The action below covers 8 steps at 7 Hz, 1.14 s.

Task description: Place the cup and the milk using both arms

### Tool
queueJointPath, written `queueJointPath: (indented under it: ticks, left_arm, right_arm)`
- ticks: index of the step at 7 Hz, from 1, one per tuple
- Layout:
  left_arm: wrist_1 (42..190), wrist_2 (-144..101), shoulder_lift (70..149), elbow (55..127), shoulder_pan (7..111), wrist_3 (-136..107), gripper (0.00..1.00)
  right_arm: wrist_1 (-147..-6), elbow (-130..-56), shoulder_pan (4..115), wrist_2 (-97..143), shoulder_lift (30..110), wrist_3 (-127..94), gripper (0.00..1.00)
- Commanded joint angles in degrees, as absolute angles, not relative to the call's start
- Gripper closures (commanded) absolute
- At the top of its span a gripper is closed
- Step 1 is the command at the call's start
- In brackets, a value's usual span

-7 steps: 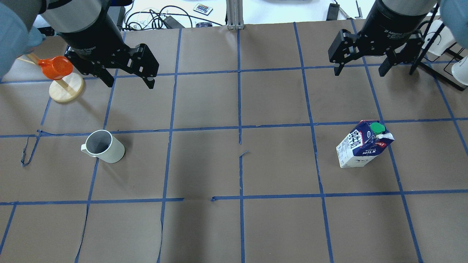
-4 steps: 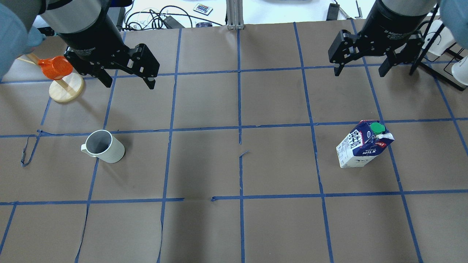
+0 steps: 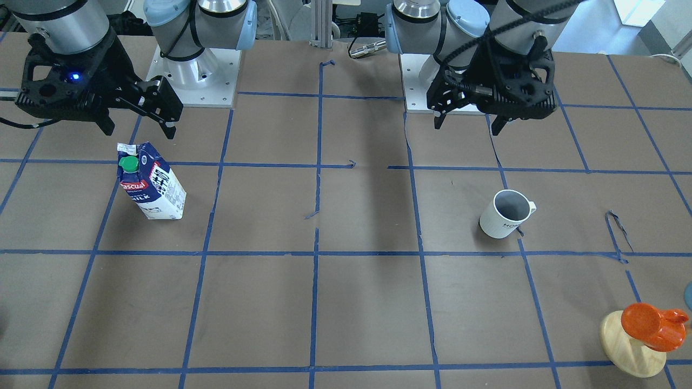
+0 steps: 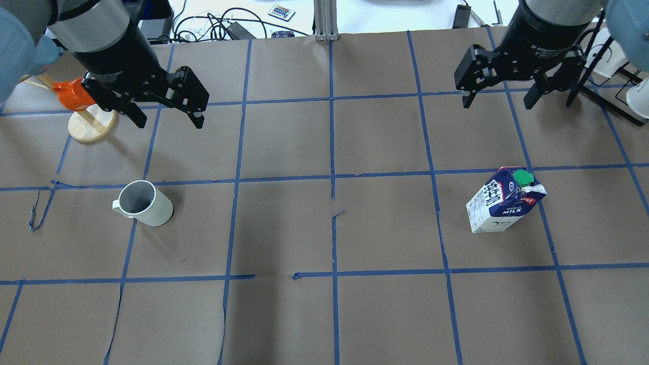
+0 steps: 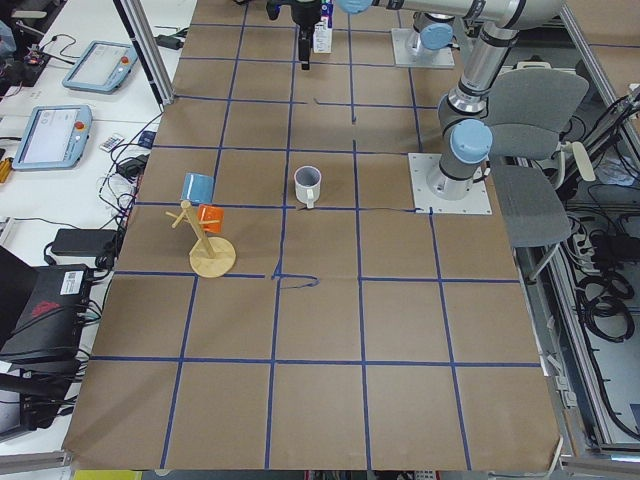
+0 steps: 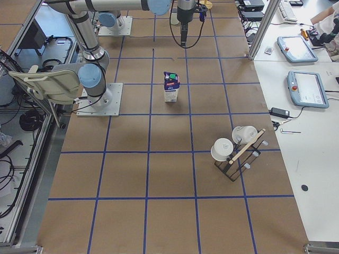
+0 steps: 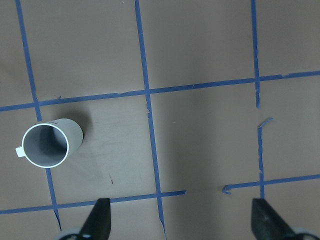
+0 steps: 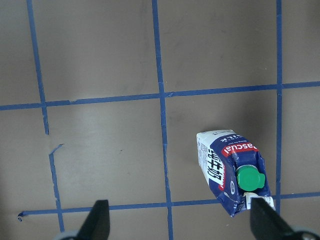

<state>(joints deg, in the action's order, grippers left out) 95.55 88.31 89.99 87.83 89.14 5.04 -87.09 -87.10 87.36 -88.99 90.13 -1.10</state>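
The white smooth cup stands upright on the left half of the table, its handle pointing left; it also shows in the front view and the left wrist view. My left gripper is open and empty, hovering beyond the cup and apart from it. The blue and white milk carton with a green cap stands on the right half, also seen in the front view and the right wrist view. My right gripper is open and empty, above and beyond the carton.
An orange cup-like thing hangs on a stand with a round wooden base at the far left, well apart from my left gripper. A black rack with white cups stands at the far right. Blue tape lines grid the brown table cover.
My left gripper has shifted a little to the left, toward the orange thing's stand, still open. My right gripper has barely moved. Cup and milk have not moved.
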Motion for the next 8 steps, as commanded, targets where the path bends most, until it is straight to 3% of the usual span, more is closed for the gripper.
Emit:
queueJointPath:
  ticks: [1, 5, 6, 8]
  left_arm:
    - [89.96, 88.68, 91.31, 95.67, 84.84, 11.74, 0.0]
    - [73.36, 90.88, 95.44, 111.41, 73.4, 22.59, 0.0]
    - [71.21, 90.88, 96.32, 113.27, 73.3, 22.41, 0.12]
    - [69.19, 90.7, 98.78, 113.55, 73.3, 22.23, 0.23]
  right_arm:
    - [-87.1, -87.1, 87.36, -88.95, 90.09, -1.06, 0.0]
    - [-87.88, -87.8, 87.36, -89.74, 89.74, -1.05, 0.0]
    - [-87.02, -88.24, 87.36, -89.82, 89.65, -1.05, 0.0]
    - [-87.11, -88.86, 87.36, -89.91, 89.39, -1.14, 0.0]
